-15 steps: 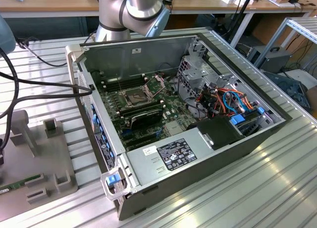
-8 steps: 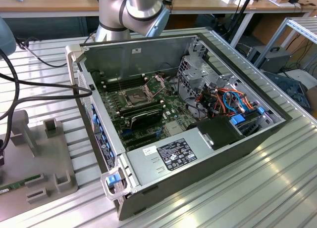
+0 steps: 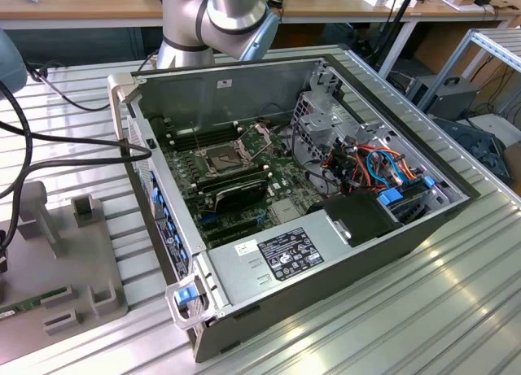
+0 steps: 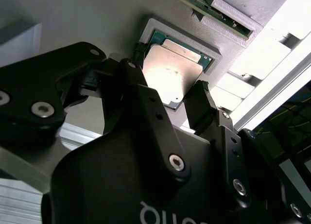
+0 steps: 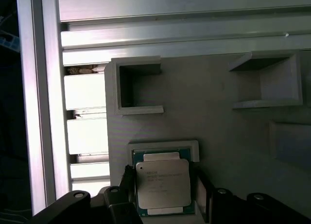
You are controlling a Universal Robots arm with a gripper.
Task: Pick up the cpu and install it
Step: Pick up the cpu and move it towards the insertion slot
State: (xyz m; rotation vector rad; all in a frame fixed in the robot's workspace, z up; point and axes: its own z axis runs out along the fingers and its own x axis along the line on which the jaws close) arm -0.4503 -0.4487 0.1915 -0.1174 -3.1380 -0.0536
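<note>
gripper [image 4: 166, 74]: you have it low over the cpu [image 5: 162, 182].
fingers [image 4: 146, 102]: spread, one on each side of the cpu, not closed on it.
cpu: flat in its recess in the grey holder [image 5: 214, 127].
surface [image 5: 87, 93]: ribbed metal beneath the holder.
case [image 3: 244, 90]: open, in the exterior view.

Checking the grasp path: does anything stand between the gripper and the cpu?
Nothing visible does. In both wrist views the cpu lies flat in a recess of the grey holder. The gripper has a finger at each of two opposite sides of it, with no other object in between.
</note>
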